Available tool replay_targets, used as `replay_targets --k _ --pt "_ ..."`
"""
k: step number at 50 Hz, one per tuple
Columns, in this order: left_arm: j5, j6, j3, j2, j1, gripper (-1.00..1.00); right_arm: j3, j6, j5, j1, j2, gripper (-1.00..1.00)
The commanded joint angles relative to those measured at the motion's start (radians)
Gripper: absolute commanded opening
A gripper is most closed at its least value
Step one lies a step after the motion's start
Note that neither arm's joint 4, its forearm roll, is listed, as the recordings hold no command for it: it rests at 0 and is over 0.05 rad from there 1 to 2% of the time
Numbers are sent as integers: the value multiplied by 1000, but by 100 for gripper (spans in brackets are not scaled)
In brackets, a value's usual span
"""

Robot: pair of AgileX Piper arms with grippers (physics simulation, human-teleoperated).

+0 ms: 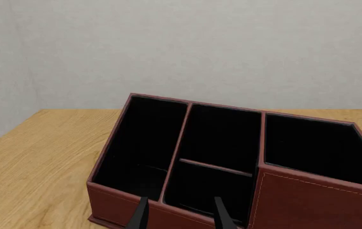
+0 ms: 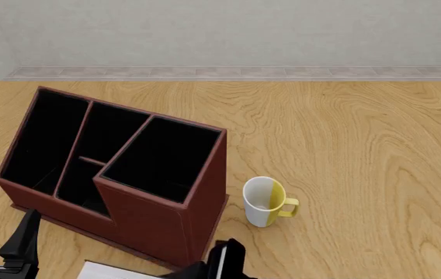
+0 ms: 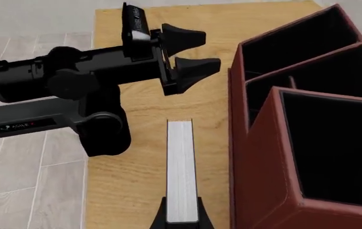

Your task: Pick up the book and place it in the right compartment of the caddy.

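While my right gripper (image 3: 182,217) clamps the book (image 3: 182,171), the caddy (image 2: 166,226) stands just beside it on the table (image 2: 360,151).
In the right wrist view only the book's white page edge shows, pinched between my fingers; its dark cover is hidden. In the front view the book is cut off at the bottom edge, clear of the right compartment (image 2: 162,158). My left gripper (image 3: 197,55) hangs spread apart, holding nothing. A mug (image 2: 266,201) stands near the caddy.
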Motion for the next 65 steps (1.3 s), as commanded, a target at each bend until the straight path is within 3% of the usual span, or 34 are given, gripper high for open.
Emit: replay_targets --k 1,15,18,32,34,36,41,49,65 --pt "0 0 0 0 0 100 -65 14 90 20 -75 -100" --pt "0 0 0 0 0 100 -176 7 247 25 -159 -100" --pt "0 0 0 0 0 100 -210 -37 295 21 -170 -100" --pt "0 0 0 0 0 100 -340 -28 431 39 -217 -100" --pt "0 0 0 0 0 100 -360 -77 458 27 -223 -100" --pt "0 0 0 0 0 100 -385 -63 476 39 -227 -100" --pt "0 0 0 0 0 100 -443 -88 537 29 -232 -100" --pt "0 0 0 0 0 100 -547 -21 612 19 -272 -100" --pt "0 0 0 0 0 100 -660 -55 720 -21 -243 -100"
